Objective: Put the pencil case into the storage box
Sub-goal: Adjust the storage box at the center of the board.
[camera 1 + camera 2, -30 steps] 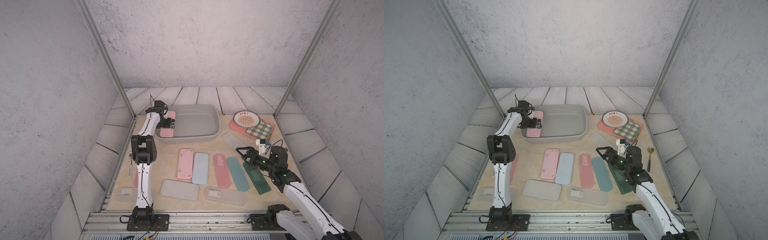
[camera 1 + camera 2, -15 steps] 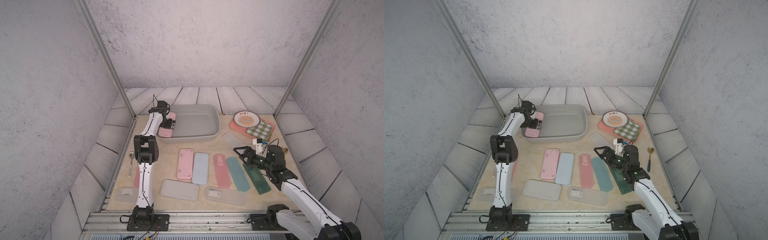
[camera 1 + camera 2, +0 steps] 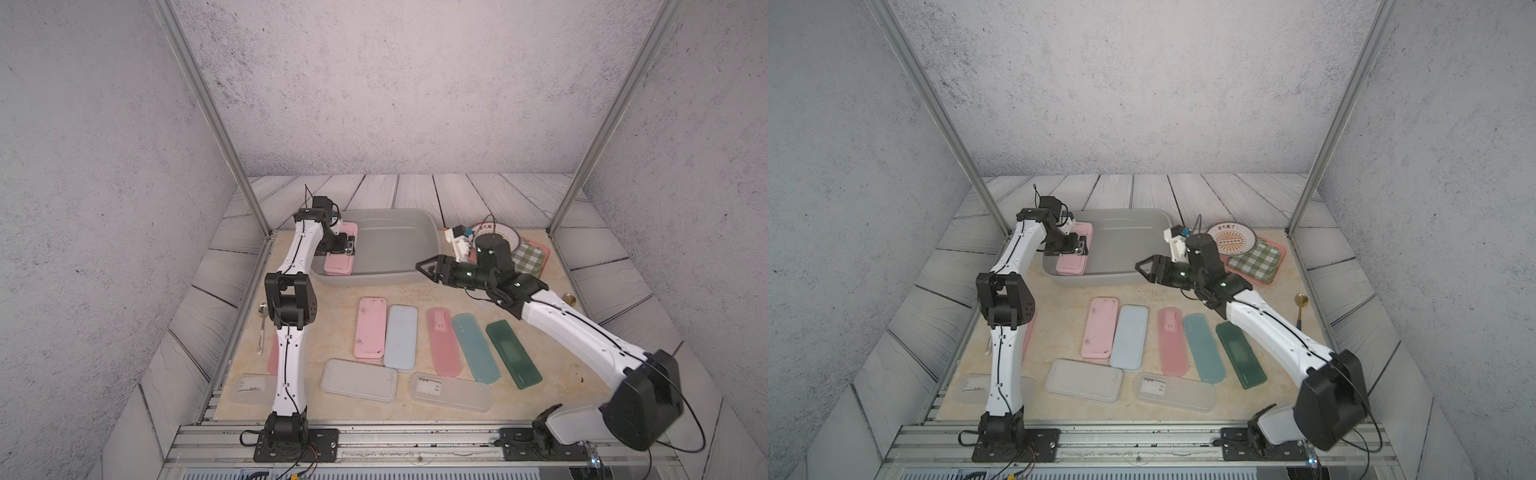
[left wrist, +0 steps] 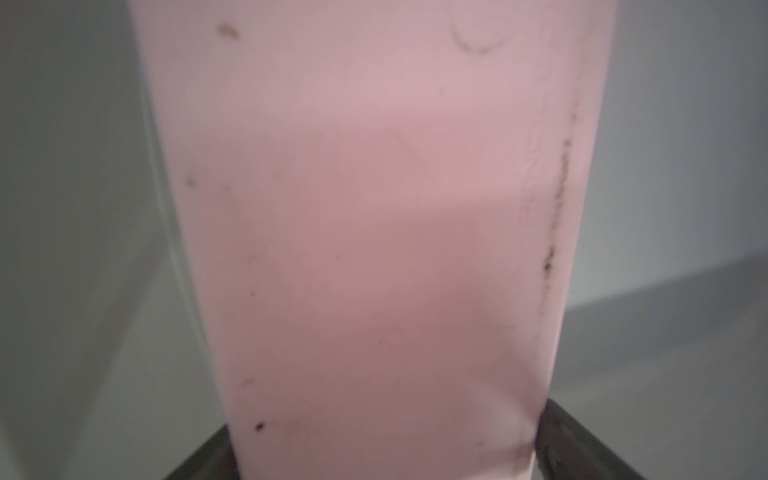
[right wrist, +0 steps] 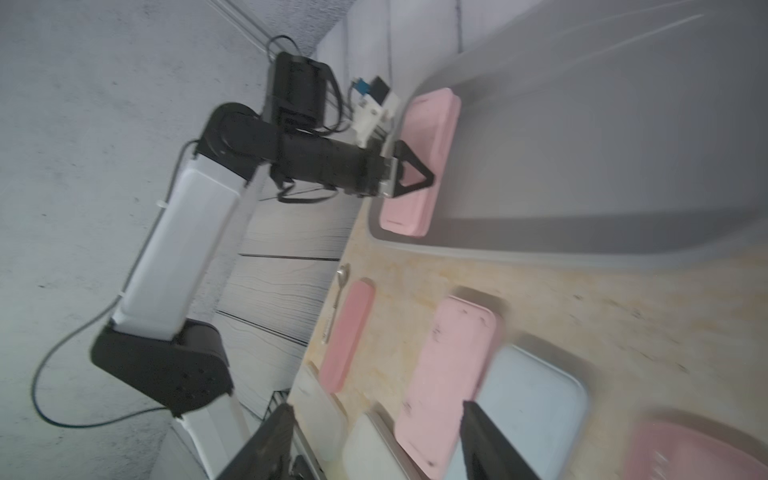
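Just in front of the storage box [image 3: 395, 245], loose cases [image 3: 401, 338] lie on the table [image 3: 338, 305]. By the box's near right corner our right gripper [image 3: 429, 267] hangs part open and empty. Inside the box, at its left end, the pink pencil case [image 3: 337, 261] lies under our left gripper [image 3: 348, 246], whose jaws stand wide astride it; whether they pinch it we cannot tell. We judge the case light, stiff and smooth, so likely slippery: best taken across its narrow width, near mid-length.
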Motion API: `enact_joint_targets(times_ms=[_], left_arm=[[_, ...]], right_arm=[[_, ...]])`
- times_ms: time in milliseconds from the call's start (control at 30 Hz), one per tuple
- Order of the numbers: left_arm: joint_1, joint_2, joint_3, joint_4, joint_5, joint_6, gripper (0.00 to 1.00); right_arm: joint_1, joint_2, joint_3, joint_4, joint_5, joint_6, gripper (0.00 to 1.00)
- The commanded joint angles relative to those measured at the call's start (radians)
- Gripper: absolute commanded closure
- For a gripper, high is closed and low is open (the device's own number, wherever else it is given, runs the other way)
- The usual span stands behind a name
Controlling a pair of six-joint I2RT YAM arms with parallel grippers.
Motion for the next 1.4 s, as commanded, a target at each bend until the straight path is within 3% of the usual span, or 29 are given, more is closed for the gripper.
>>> enact_joint_targets(times_ms=[0,133,267,433,467,500,700,867,933,1000,1067,1200,1367], left_arm=[[0.014,-0.031,0.010,-0.007,0.032,-0.025,0.16],[0.037,-0.026,-0.005,0.032,0.069,-0.044,0.17],[0.046,-0.030,-0.032,0.051,0.103,-0.036,0.17],[0.056,-0.058,-0.094,0.076,0.149,-0.006,0.17],[0.058,-0.061,-0.100,0.076,0.162,0.000,0.18],[0.060,-0.063,-0.099,0.073,0.177,0.008,0.18],[0.065,-0.101,-0.133,0.070,0.231,0.063,0.19],[0.066,-0.120,-0.209,0.103,0.159,0.061,0.19],[0.066,-0.117,-0.217,0.099,0.137,0.057,0.19],[0.066,-0.116,-0.238,0.104,0.108,0.042,0.19],[0.067,-0.114,-0.262,0.116,0.090,0.025,0.19],[0.067,-0.114,-0.298,0.122,0.081,0.012,0.20],[0.067,-0.180,-0.435,0.159,0.112,0.016,0.20]], right_arm=[[0.001,0.306,0.219,0.099,0.021,0.086,0.38],[0.012,0.691,0.671,0.051,-0.032,0.155,0.42],[0.013,0.973,1.048,-0.028,0.019,0.157,0.36],[0.002,1.122,1.150,0.062,0.043,0.178,0.17],[-0.002,1.138,1.135,0.112,0.037,0.198,0.06],[-0.004,1.157,1.125,0.169,0.023,0.223,0.01],[-0.004,1.384,1.357,0.329,-0.055,0.397,0.03],[0.000,1.359,1.253,0.322,-0.037,0.399,0.05],[0.002,1.277,1.168,0.217,-0.060,0.295,0.05],[0.009,1.159,1.081,-0.027,0.021,0.120,0.05],[0.012,1.081,0.996,-0.142,0.067,0.046,0.07],[0.006,1.056,0.943,-0.209,-0.018,0.017,0.07],[0.008,1.031,0.851,-0.098,-0.132,0.082,0.07]])
